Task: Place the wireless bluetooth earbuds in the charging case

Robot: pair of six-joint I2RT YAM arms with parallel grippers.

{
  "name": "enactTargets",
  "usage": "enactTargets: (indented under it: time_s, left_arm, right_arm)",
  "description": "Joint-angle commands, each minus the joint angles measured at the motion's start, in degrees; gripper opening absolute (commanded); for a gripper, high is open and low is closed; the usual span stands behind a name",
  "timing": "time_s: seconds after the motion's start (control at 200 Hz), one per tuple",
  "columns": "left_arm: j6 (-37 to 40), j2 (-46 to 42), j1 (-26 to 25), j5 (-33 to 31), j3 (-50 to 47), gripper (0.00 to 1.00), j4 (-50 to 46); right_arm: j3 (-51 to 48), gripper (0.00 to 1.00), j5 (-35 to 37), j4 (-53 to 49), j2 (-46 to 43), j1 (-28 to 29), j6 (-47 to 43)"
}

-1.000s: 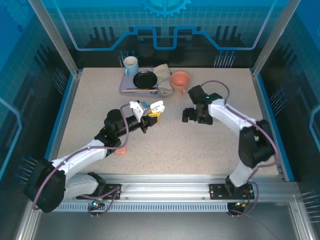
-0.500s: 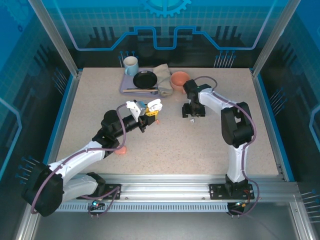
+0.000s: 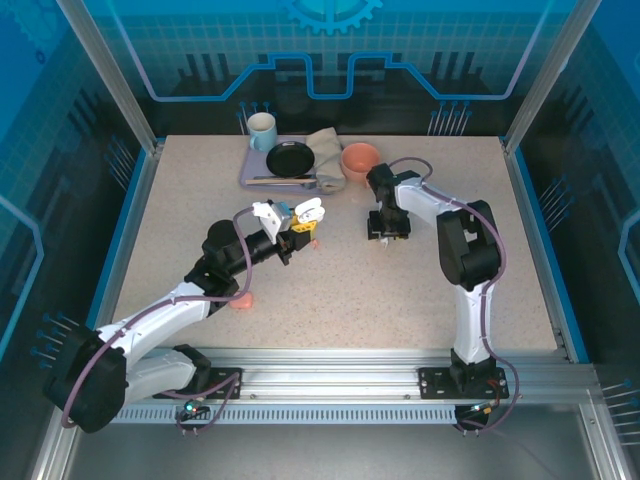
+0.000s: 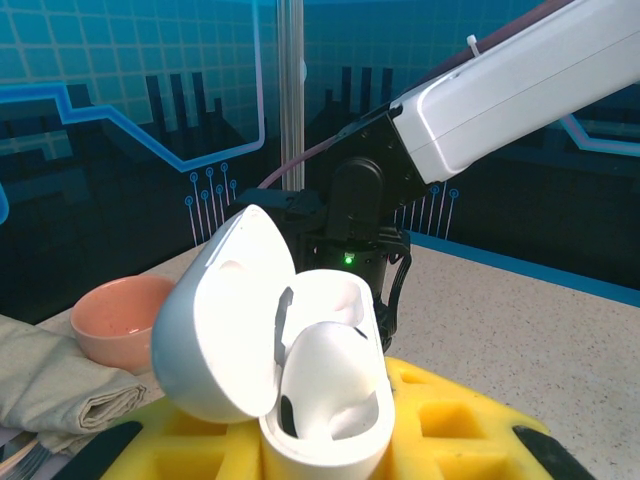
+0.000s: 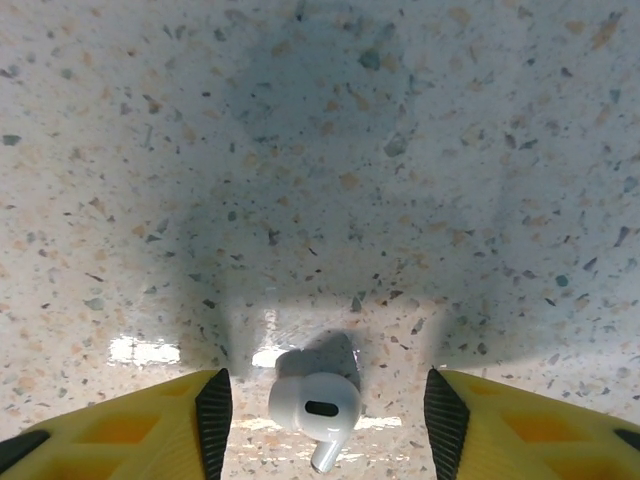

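My left gripper [image 3: 298,230] is shut on a white charging case [image 3: 311,212], held above the table's middle with its lid swung open. In the left wrist view the case [image 4: 325,400] sits between the yellow fingers [image 4: 470,430], lid [image 4: 220,310] tipped left and a white earbud in the cavity. My right gripper [image 3: 386,236] points down at the table to the right of the case. In the right wrist view a white earbud [image 5: 313,403] lies on the speckled tabletop between the two fingertips [image 5: 214,415]. There is a gap on each side of it, so the right gripper [image 5: 328,420] is open.
At the back stands a grey tray [image 3: 250,170] with a blue-white mug [image 3: 262,130], a black plate [image 3: 290,158] and a folded cloth [image 3: 326,158]. A salmon bowl [image 3: 360,160] stands beside it. A small salmon-pink rounded object [image 3: 241,301] lies by the left arm.
The right arm swung in toward the table's middle and came down over the earbud, and its jaws narrowed. The left arm and the case stayed put.
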Motion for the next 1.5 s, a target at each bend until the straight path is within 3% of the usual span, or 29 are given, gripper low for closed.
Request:
enactTargets:
  time_s: [0.0, 0.695, 1.496]
  left_arm:
    - [-0.33, -0.2, 0.56, -0.19, 0.35, 0.0, 1.53]
    - [-0.76, 0.25, 0.57, -0.02, -0.08, 0.0, 2.23]
    - [-1.12, 0.48, 0.7, -0.09, 0.38, 0.0, 2.23]
  right_arm:
    - [0.78, 0.56, 0.01, -0.78, 1.04, -0.25, 1.21]
    - [1.82, 0.45, 4.11, -1.2, 3.7, 0.86, 5.18]
    - [-1.39, 0.37, 3.71, -0.28, 2.32, 1.15, 5.77]
